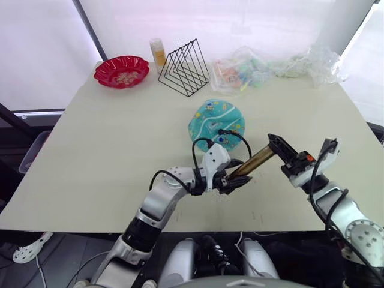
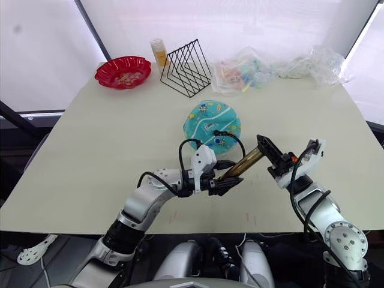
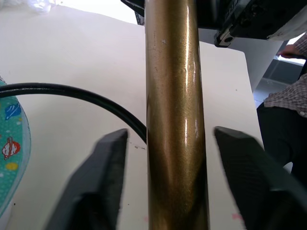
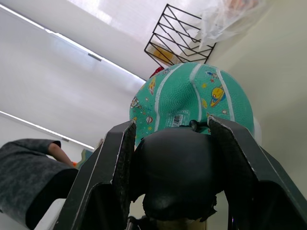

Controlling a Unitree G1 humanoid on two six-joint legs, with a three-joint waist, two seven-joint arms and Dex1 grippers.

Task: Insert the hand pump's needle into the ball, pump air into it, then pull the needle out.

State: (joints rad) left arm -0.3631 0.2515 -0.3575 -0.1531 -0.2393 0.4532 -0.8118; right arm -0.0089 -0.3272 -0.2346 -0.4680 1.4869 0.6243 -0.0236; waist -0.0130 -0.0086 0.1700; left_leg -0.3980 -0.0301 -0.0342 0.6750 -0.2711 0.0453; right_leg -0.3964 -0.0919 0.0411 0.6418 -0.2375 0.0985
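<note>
The teal ball (image 1: 215, 122) stands up as a creased dome on the table's middle. The hand pump (image 1: 254, 161), a bronze cylinder, is held slanted above the table in front of it. Its thin black hose (image 1: 196, 149) loops round to the ball's top, where the hose tip (image 4: 194, 125) meets the ball. The needle itself is too small to make out. My left gripper (image 1: 236, 182) is open around the cylinder's lower end, with gaps between its fingers (image 3: 106, 178) and the metal. The right gripper (image 1: 284, 153) is shut on the pump's black handle (image 4: 176, 177).
A red bowl (image 1: 122, 71), a small bottle (image 1: 158, 53) and a black wire rack (image 1: 185, 67) stand at the back left. Clear plastic bags (image 1: 246, 69) lie along the back right. A person (image 3: 283, 100) is beside the table.
</note>
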